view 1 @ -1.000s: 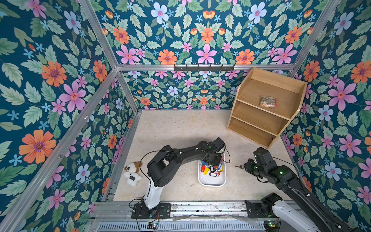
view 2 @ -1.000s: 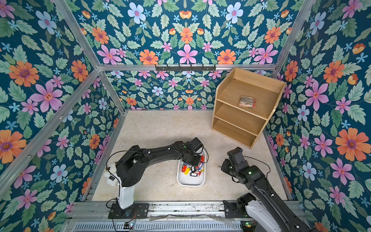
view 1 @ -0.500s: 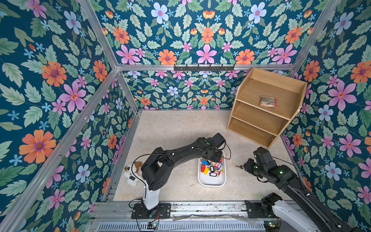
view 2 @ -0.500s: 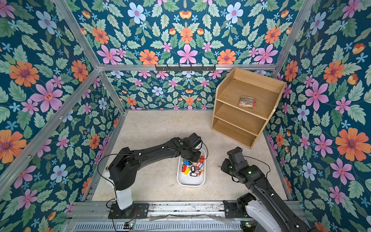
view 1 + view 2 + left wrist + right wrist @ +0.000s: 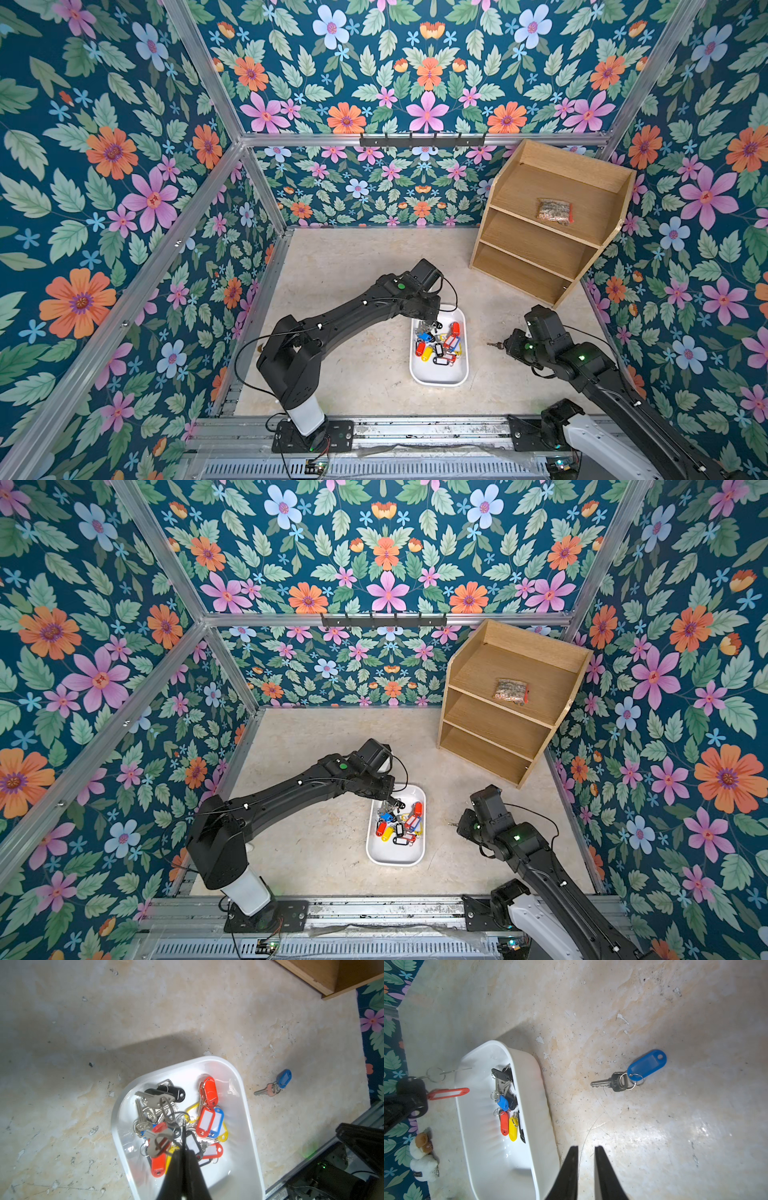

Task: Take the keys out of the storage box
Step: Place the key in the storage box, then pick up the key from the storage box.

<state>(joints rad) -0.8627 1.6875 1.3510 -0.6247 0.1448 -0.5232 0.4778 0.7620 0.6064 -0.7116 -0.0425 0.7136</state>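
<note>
So the left gripper (image 5: 183, 1128) was clamped tight on a red-tagged key (image 5: 448, 1093), with the other keys (image 5: 207, 1118) heaped right under it in the storage box (image 5: 236, 1167). Meanwhile the right gripper (image 5: 586, 1148) hung slightly parted and empty, a blue-tagged key (image 5: 646, 1064) lying outside the box just ahead of its tips

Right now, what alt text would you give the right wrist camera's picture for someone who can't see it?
A blue-tagged key lies alone on the beige table beside a white storage box holding more coloured-tag keys. The right arm's fingers hover slightly apart and empty, near the box.
</note>
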